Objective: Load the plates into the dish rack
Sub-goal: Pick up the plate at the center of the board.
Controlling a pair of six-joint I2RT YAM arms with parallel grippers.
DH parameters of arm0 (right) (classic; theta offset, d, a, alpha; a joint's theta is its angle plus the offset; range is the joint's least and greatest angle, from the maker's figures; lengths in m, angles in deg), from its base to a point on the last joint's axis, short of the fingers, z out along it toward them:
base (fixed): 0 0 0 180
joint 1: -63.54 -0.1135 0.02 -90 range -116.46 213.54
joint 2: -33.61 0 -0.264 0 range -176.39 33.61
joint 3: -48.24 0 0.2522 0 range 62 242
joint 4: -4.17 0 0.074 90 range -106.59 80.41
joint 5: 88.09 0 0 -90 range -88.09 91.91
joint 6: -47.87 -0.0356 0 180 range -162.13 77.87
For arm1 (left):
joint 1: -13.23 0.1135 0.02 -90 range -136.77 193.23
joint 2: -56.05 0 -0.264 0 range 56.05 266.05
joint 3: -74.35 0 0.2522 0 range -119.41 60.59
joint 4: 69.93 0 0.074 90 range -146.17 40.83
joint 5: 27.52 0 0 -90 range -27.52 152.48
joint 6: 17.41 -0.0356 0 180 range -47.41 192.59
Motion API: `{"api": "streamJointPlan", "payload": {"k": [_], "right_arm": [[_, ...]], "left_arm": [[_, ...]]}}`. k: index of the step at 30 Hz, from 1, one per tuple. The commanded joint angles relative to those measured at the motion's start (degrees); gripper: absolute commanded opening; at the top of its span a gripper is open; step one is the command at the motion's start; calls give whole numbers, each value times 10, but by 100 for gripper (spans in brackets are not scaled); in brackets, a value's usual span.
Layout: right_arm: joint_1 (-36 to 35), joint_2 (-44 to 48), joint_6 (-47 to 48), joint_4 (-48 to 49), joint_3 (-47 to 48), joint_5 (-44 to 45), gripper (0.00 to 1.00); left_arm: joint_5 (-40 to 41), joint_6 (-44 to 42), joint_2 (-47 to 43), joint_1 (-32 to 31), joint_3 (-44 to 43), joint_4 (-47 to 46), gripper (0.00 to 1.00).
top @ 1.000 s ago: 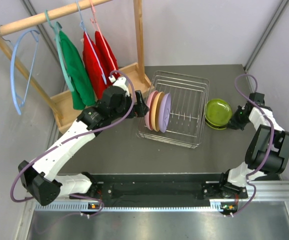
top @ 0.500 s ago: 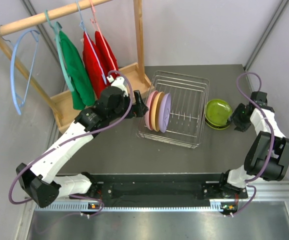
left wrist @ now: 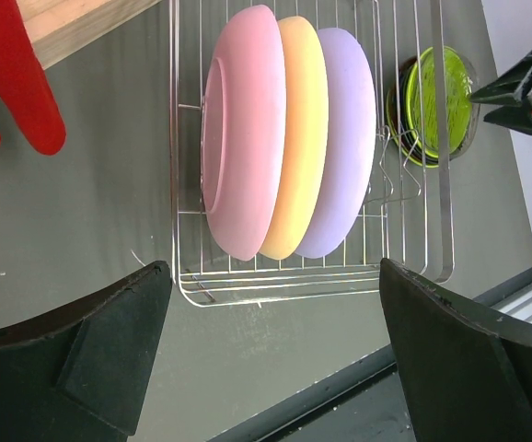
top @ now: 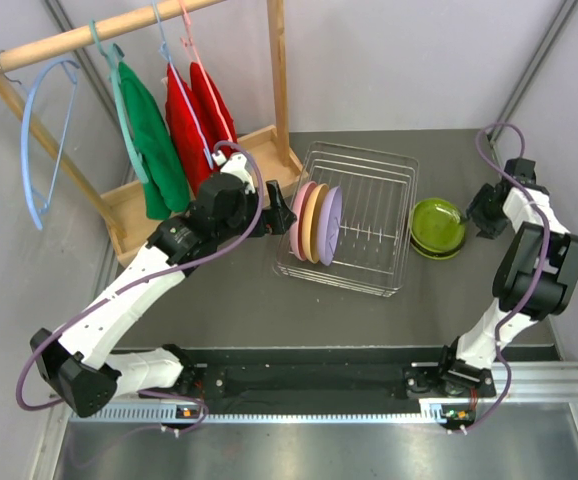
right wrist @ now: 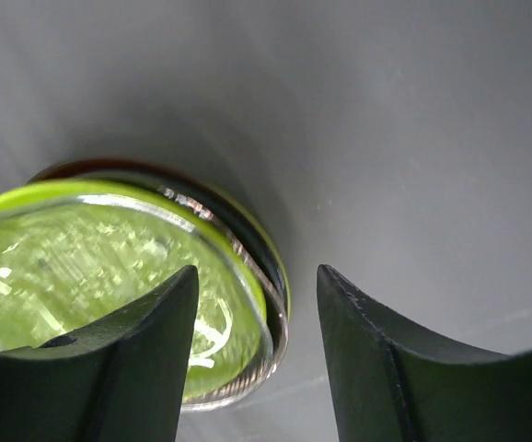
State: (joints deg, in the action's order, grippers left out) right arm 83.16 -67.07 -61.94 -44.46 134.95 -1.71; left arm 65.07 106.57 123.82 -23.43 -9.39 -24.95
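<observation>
In the upper left of the top view stood a wooden clothes stand [top: 129, 215], with a blue hanger [top: 44, 140], one green garment [top: 154, 150] and two red garments [top: 194, 120] on its rail. The left tool [top: 281, 203] hovered just beside the left end of the dish rack [top: 379, 200]; its jaws stood wide apart and it held nothing. The rack rested on the dark counter [top: 229, 300], near the middle of the frame. At the left end of the rack three plates stood on edge, close together between the upright wires: the pink plate [top: 297, 228], then the orange-tan plate [top: 312, 225], then the lavender plate [top: 329, 225]. To the right of the rack a small stack of plates [top: 436, 226] lay flat on the counter. In the right wrist view, the clear plate [right wrist: 82, 276] lay on top of the lime green plate [right wrist: 238, 253], and a dark rim and a red rim showed under them. At the far right, the right tool [top: 486, 208] was near the right edge of this stack, its jaws parted and gripping nothing.
</observation>
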Motion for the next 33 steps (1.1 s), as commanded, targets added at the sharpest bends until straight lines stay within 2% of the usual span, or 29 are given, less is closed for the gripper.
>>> {"api": "streamJointPlan", "payload": {"k": [1,6,7,13,22,24,33], "right_arm": [[-5,-24,18,18,27,-8,50],[-4,-20,17,29,15,-8,36],[-5,-11,17,31,12,-4,28],[-5,10,20,29,-11,7,8],[-5,61,21,2,-31,33,6],[-5,72,20,-2,-33,30,0],[-5,166,-8,-6,-62,-1,0]], "left_arm": [[1,-1,6,4,-2,-17,99],[1,-1,12,4,-4,-15,99],[2,-1,13,3,-4,-16,99],[-2,-1,20,4,-3,-17,99],[-3,3,11,4,3,-17,99],[-4,4,9,4,3,-17,99],[-23,10,-3,4,0,-28,99]]}}
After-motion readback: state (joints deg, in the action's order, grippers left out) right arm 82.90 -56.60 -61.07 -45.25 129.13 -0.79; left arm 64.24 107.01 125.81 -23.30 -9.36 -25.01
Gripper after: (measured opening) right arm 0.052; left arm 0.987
